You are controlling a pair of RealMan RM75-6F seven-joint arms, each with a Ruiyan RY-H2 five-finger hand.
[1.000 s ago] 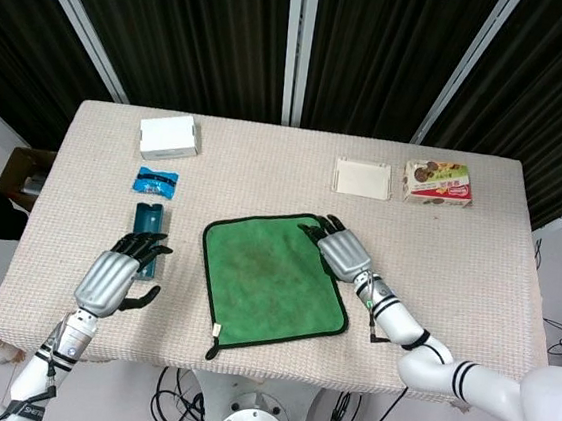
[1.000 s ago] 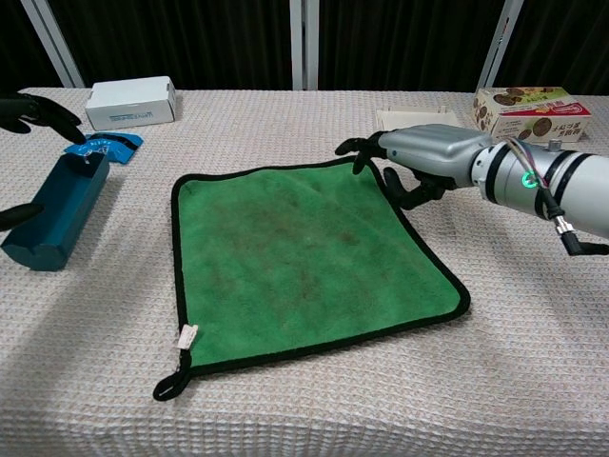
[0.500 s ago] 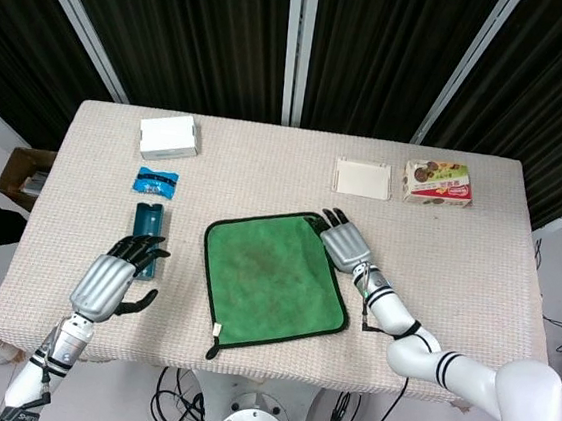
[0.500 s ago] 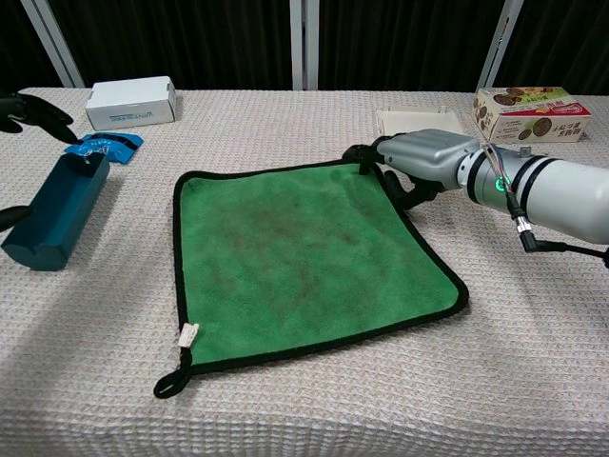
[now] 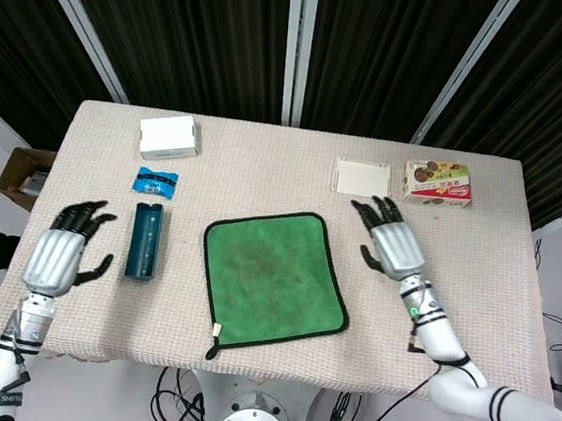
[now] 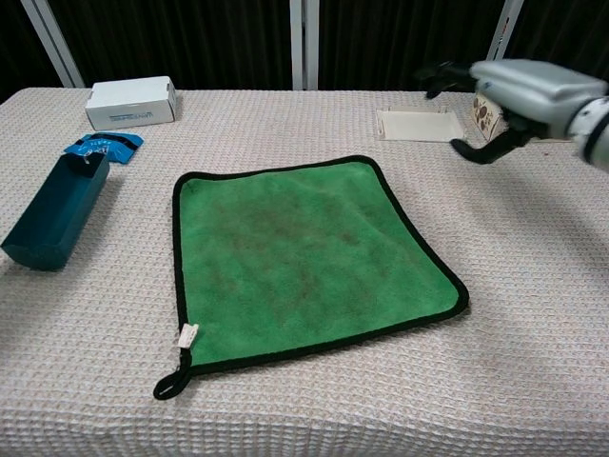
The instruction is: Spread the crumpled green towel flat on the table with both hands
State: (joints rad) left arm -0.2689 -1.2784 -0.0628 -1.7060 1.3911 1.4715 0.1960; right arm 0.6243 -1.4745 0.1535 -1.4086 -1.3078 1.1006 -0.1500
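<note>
From the head view, the green towel (image 5: 274, 278) lay spread open near the middle of the worktop (image 5: 483, 202), its black-edged outline a slightly turned square with a small loop at its seven o'clock corner. The left hand (image 5: 58, 255) hovered at about nine o'clock of the towel, well apart from it and beyond a dark teal box (image 5: 144, 241), its fingers (image 5: 81, 215) spread and holding nothing. The right hand (image 5: 394, 247) sat at roughly two o'clock of the towel, clear of the cloth, fingers apart and empty. At the far side stood a white box (image 5: 169, 137), a blue packet (image 5: 155, 181), a cream tray (image 5: 363, 177) and a biscuit box (image 5: 438, 183). From the chest view, the towel (image 6: 304, 262) looked flat with no folds or raised creases visible, every corner down on the worktop (image 6: 533, 314). The right hand (image 6: 514, 93) was raised at one o'clock of the towel, blurred, open and empty; the left hand did not show there. Judging by this, the spreading appeared done, with little left beyond perhaps drawing the arms away.
</note>
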